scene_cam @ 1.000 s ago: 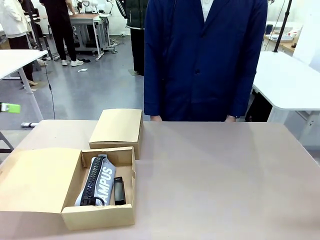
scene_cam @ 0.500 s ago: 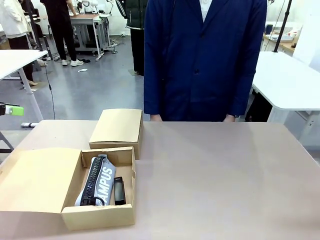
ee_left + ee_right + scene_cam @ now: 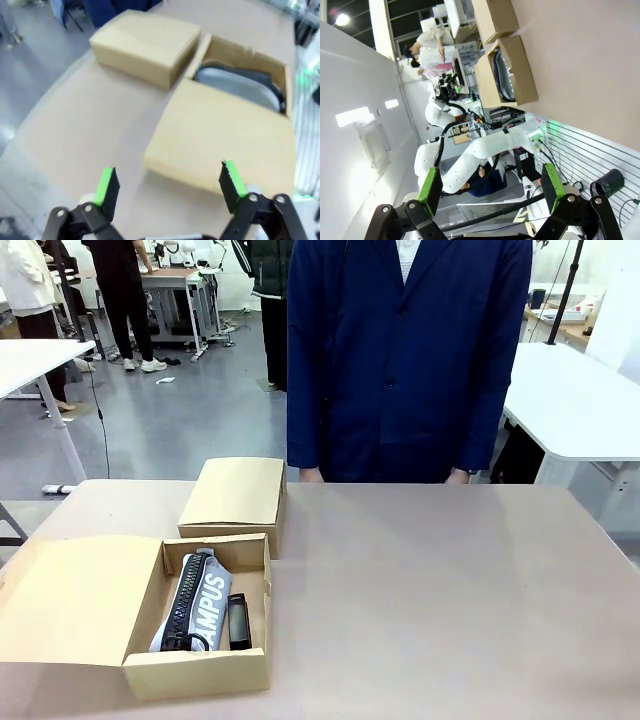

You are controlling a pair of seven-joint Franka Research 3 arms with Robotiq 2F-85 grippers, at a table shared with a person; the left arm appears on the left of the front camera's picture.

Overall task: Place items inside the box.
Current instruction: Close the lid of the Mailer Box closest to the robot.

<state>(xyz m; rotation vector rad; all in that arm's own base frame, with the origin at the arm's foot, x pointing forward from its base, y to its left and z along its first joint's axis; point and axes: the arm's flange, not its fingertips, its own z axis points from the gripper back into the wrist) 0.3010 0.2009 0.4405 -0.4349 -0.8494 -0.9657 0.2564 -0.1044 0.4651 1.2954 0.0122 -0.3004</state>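
Note:
An open cardboard box sits at the table's front left, its lid flap folded out to the left. Inside lie a grey zip pencil case lettered "CAMPUS" and, to its right, a black stapler. My left gripper hangs open above the table's left edge, looking down at the lid flap and the pencil case, with nothing between its fingers. My right gripper is open and holds nothing, well away from the box.
A closed cardboard box stands just behind the open one. A person in a navy coat stands at the far edge, hands resting by the table's rim. The left arm is seen beyond the table in the right wrist view.
A green pad of the left gripper showed at the front view's left edge earlier and has now moved out of that picture. The box and its contents have not moved.

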